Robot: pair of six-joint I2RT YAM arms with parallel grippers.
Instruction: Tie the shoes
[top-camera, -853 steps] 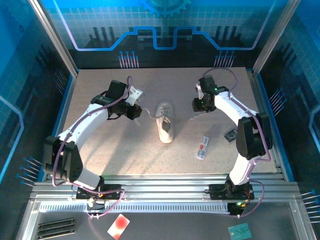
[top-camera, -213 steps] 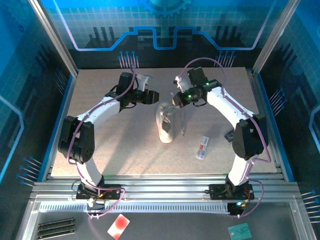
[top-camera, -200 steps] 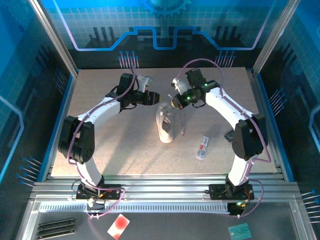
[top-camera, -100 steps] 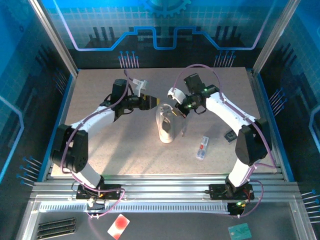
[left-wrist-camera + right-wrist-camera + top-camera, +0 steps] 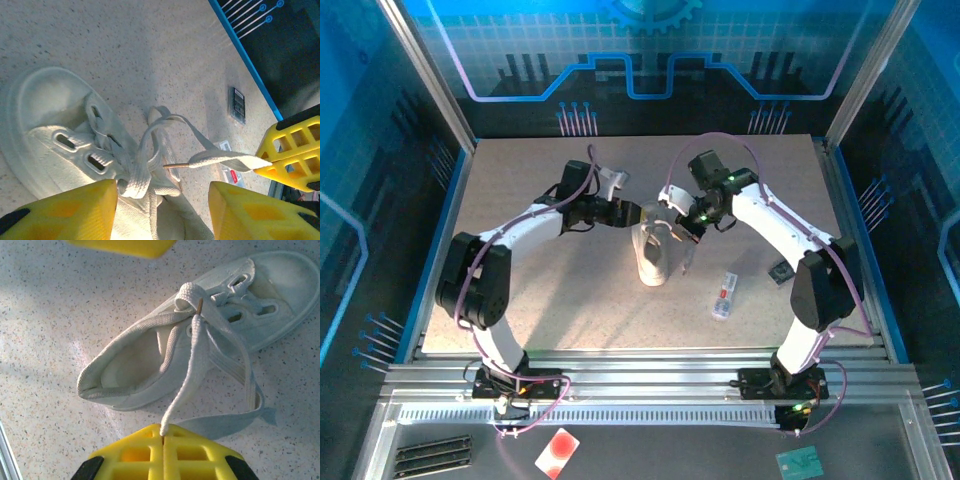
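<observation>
sneaker (image 5: 653,255), mid-table: one lace (image 5: 187,375) is held slack by the clamped right gripper (image 5: 162,432) at its far right. left gripper (image 5: 638,213) is held at its far left, jaws parted, nothing gripped.

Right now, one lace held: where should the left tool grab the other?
Its loose stretch up at the crossing over the shoe, probably from above, pinched across its width: slack there.

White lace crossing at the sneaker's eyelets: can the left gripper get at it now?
Probably yes. The left gripper stands open astride the thin white lace crossing on the small white low-top sneaker; the right gripper holds one lace end aside.
</observation>
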